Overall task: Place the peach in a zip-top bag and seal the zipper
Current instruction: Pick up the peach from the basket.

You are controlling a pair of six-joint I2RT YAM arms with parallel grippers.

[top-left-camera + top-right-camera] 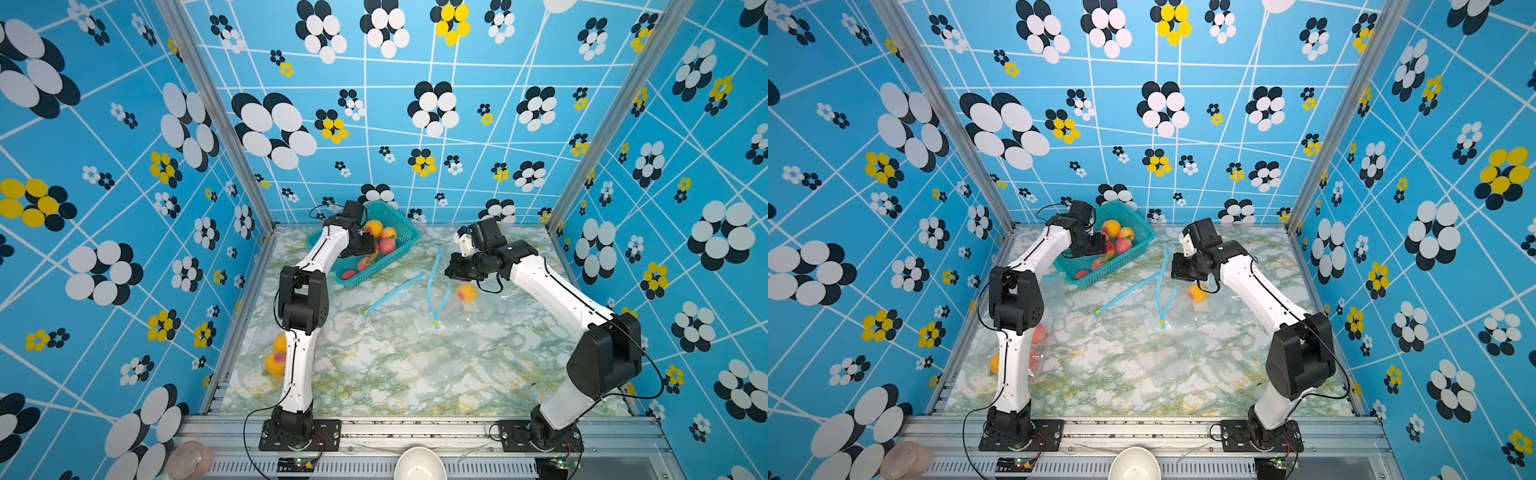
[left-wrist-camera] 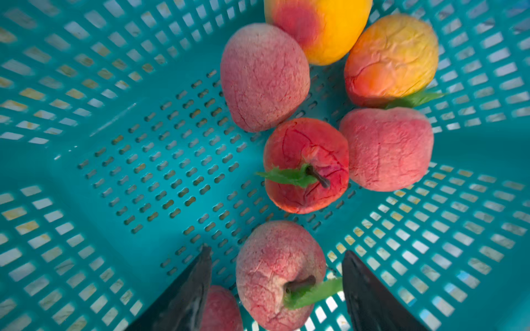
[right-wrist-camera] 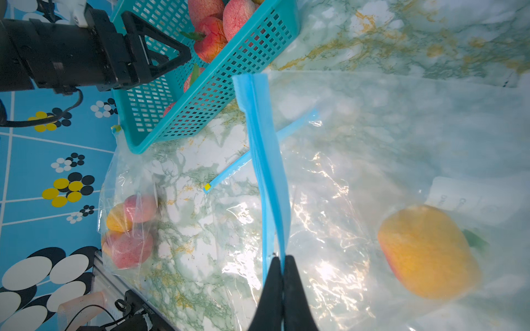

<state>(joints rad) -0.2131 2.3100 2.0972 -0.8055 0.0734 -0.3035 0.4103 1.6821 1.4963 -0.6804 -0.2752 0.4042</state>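
Wrist cameras alone show the left gripper (image 2: 276,250) splayed around a pink peach (image 2: 269,275), the right gripper (image 3: 283,258) clamped on the blue zipper (image 3: 266,172) of the zip-top bag (image 3: 358,172).

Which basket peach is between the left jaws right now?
The pale pink peach with brown stem and green leaf: jaws of the left gripper stand open either side of it alone.

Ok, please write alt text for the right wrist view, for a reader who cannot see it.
The right gripper is shut on the blue zipper strip of a clear zip-top bag that holds one orange peach. Farther off are a teal basket of peaches with the left gripper over it, and a second bag of fruit.
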